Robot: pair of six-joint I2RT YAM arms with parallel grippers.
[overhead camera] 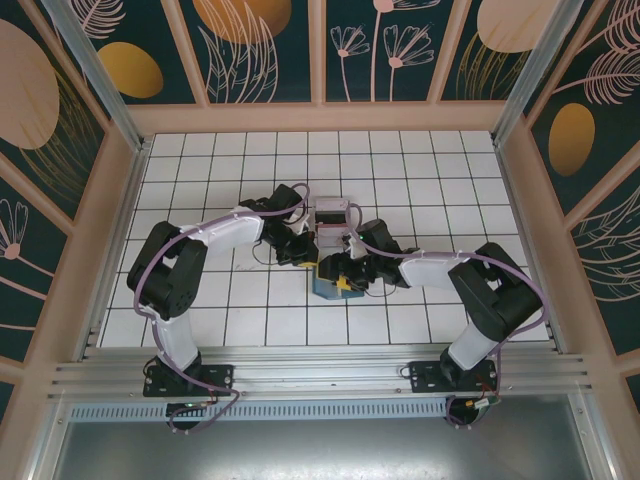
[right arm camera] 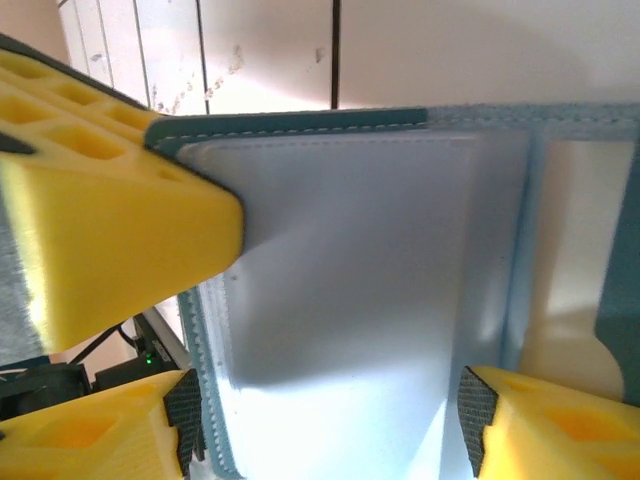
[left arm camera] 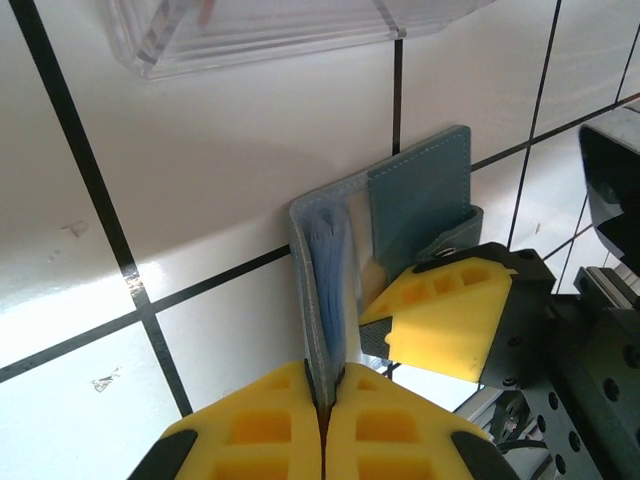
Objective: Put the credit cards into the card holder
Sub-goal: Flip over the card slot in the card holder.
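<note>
Card holder (left arm camera: 420,190) edge in left gripper (left arm camera: 325,388)

Card holder (left arm camera: 420,190) held above table (overhead camera: 400,180), clear box (left arm camera: 270,30) behind it

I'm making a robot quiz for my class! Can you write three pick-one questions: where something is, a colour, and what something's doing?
1. Where is the clear box? A on the tiles beyond the card holder; B inside it; C under it.
2. What colour are the fingers of the left end effector? A red; B yellow; C black.
3. The left end effector is: A wide open; B holding the box; C shut on the card holder.
Answers: 1 A, it lies apart on the tiles; 2 B, both are yellow; 3 C, its fingers pinch the holder's edge.
</note>
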